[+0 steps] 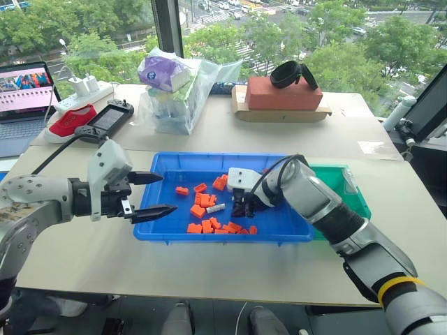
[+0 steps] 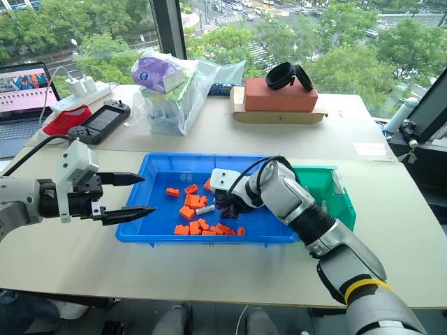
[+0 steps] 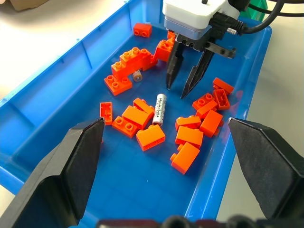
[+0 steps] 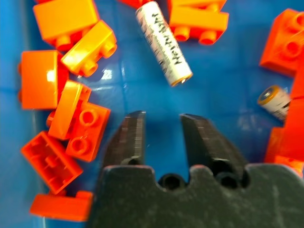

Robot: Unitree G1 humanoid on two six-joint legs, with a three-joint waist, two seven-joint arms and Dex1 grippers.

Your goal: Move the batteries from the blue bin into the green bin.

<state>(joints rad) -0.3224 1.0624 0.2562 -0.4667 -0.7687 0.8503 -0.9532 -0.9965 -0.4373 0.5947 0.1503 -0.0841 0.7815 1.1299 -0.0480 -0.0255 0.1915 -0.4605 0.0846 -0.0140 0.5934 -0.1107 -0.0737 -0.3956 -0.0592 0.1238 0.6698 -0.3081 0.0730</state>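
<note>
From my seat, the left gripper (image 1: 152, 195) hangs just outside the blue bin's (image 1: 167, 162) left rim, its two black fingers spread wide with nothing between them. Inside the bin, among scattered orange bricks (image 3: 150, 137), lies one battery (image 3: 160, 109) on the blue floor — a slim white-silver cylinder with dark lettering along its side and a metal end cap. In the head view its long axis runs nearly across the bin, one end tipped slightly toward the far wall; in the right wrist view one capped end points back toward my right gripper's tips. The right gripper (image 3: 181, 87) stands just beside that battery, pointing down into the bin, its jaws a narrow gap apart and holding nothing — the tips sit over bare blue floor. A second battery (image 4: 276, 100) shows partly between bricks, end-on with a yellowish rim; I cannot tell its axis clearly. Beyond the right arm, the green bin (image 1: 349, 187) sits touching the blue bin's right side.
</note>
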